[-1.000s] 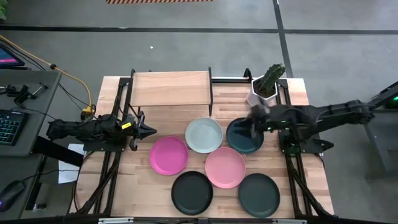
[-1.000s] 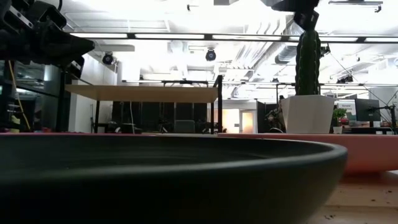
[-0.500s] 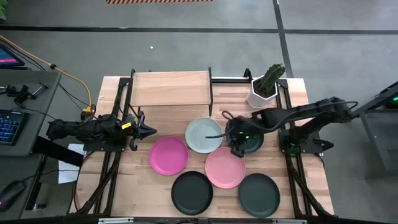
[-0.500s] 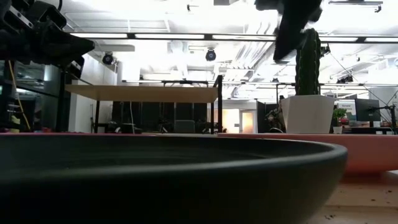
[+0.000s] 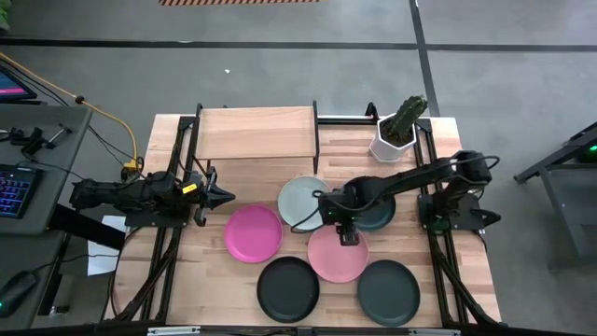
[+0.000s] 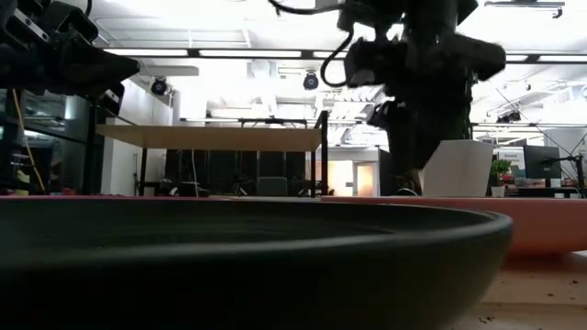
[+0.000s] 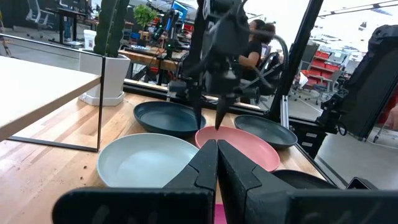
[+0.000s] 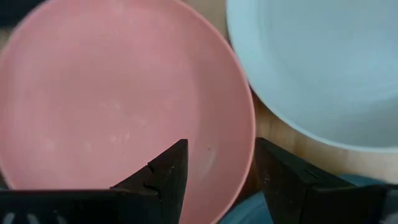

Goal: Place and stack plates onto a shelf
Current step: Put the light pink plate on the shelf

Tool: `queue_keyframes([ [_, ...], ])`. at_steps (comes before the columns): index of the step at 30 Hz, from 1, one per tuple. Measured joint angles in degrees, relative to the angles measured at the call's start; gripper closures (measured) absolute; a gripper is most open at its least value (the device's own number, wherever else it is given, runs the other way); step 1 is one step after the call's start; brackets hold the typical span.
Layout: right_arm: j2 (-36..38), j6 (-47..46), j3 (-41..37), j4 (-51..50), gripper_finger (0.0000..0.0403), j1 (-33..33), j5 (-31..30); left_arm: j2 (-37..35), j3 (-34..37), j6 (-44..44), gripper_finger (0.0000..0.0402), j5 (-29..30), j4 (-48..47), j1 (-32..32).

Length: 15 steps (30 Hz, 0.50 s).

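Planked wood forms your tabletop (image 5: 242, 271), with the shelf (image 5: 256, 133) standing bare at its far edge. Take the light pink plate (image 5: 338, 254) as your landmark: the pale mint-white plate (image 5: 300, 198) lies just beyond it toward the shelf, the dark teal plate (image 5: 377, 214) beside that, partly under the right arm, the magenta plate (image 5: 253, 233) off to the left arm's side, and the black plate (image 5: 287, 288) and the dark grey-green plate (image 5: 388, 291) nearer the front edge. Your right end effector (image 5: 343, 231) hangs over the pink plate's far rim, fingers (image 8: 166, 171) spread apart astride that rim, gripping nothing. Your left end effector (image 5: 224, 196) waits well away from the pink plate, beyond the magenta one, its fingers (image 7: 204, 167) pressed together. A cactus in a white pot (image 5: 395, 136) stands beside the shelf.
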<state>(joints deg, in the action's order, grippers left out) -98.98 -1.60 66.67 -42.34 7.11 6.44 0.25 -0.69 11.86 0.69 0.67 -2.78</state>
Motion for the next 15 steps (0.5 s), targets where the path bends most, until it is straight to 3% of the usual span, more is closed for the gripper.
queue_keyframes([
  [15, -3.93, 1.44, 0.0, 1.04, 0.0236, -0.01, -2.92, 0.0, 0.0, 0.0, 0.0401, 0.0, 0.0, 0.01],
])
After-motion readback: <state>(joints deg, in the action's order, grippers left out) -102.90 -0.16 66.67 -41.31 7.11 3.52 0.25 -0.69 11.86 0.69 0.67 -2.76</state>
